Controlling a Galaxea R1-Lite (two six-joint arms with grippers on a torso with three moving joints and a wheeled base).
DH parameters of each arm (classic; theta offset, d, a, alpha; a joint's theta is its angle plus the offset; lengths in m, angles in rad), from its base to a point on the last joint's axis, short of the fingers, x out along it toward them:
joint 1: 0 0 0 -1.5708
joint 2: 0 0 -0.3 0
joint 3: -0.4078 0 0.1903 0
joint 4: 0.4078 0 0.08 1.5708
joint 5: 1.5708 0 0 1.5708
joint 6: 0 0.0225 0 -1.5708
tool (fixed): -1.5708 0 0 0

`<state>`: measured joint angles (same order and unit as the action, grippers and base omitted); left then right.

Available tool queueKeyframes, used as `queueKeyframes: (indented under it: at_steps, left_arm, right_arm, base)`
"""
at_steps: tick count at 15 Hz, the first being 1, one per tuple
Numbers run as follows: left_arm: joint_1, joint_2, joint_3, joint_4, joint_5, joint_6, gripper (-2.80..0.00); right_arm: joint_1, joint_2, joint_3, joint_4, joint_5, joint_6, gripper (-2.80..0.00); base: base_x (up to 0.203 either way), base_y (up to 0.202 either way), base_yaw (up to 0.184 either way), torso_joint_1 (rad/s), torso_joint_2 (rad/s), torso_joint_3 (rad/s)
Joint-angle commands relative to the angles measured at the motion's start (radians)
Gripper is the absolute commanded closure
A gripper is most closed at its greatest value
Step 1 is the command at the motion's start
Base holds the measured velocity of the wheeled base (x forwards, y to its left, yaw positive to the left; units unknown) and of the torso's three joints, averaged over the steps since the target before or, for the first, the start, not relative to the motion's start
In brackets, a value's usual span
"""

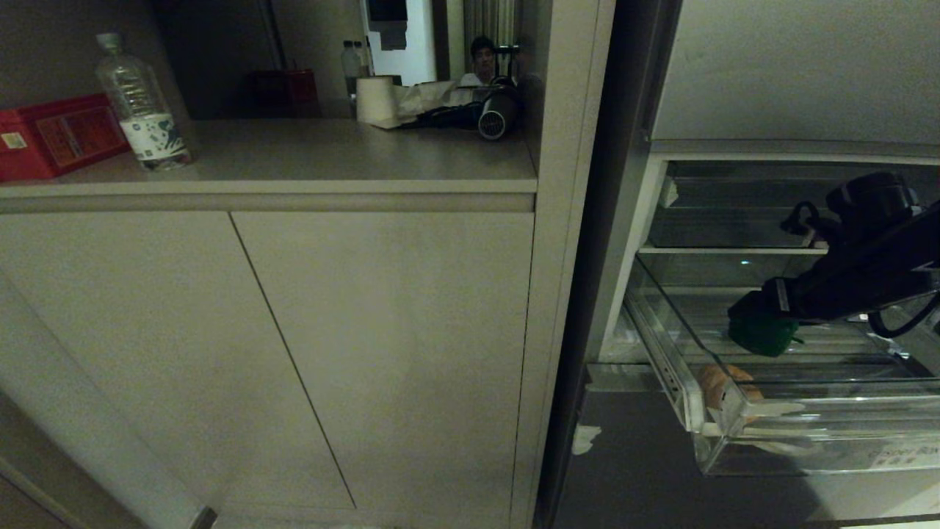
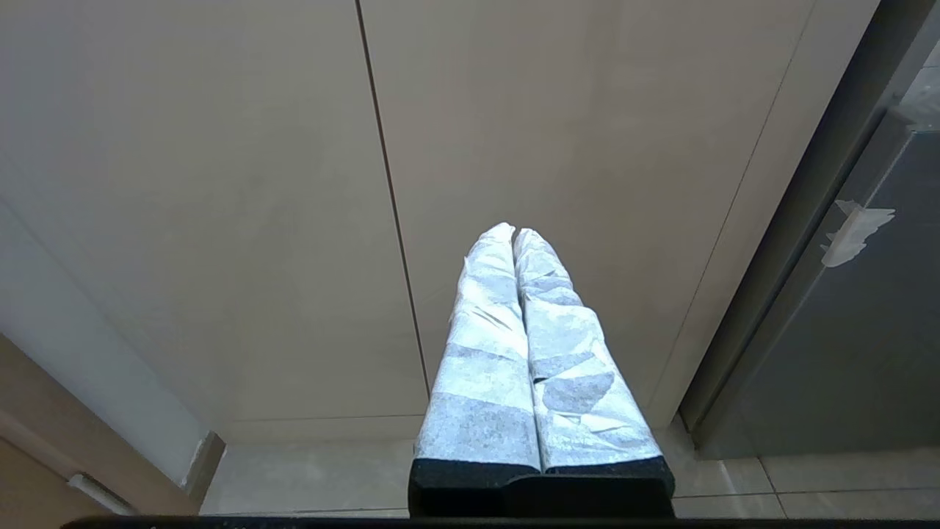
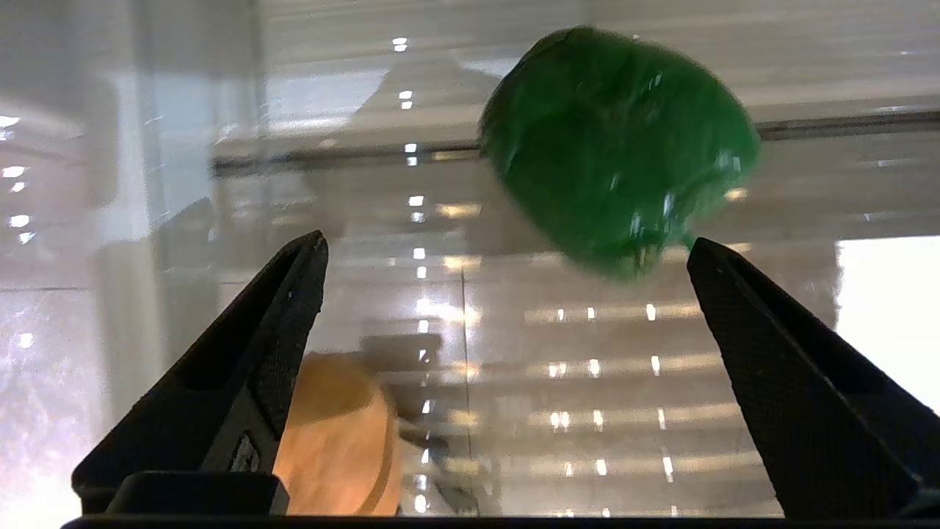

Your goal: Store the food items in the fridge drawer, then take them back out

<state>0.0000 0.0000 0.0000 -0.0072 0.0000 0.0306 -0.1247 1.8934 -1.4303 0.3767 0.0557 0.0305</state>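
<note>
Black fingers of the right gripper stand spread and empty above the fridge drawer, where a green pepper is just dropping in and an orange-tan piece already lies, so putting in seems under way.

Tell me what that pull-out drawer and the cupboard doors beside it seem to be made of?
The fridge drawer looks like clear glossy plastic: you see through its walls, and lights glint on its ribbed floor. The cupboard doors look like matt beige laminate or painted board, flat and without shine; which one is unclear.
</note>
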Motion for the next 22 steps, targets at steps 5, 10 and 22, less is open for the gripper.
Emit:
queueKeyframes:
  at_steps: [5,10,22]
  left_arm:
    - [0.000,0.000,0.000,0.000,0.000,0.000,0.00]
    - [0.000,0.000,0.000,0.000,0.000,0.000,0.00]
    - [0.000,0.000,0.000,0.000,0.000,0.000,0.00]
  right_arm:
    - [-0.047,0.087,-0.053,0.001,-0.002,-0.001,-2.80]
    - [-0.055,0.133,-0.070,-0.023,-0.005,0.002,-2.80]
    - [-0.053,0.245,-0.156,-0.050,-0.034,0.009,-2.80]
  base:
    - [0.000,0.000,0.000,0.000,0.00,0.000]
    - [0.000,0.000,0.000,0.000,0.00,0.000]
    - [0.000,0.000,0.000,0.000,0.00,0.000]
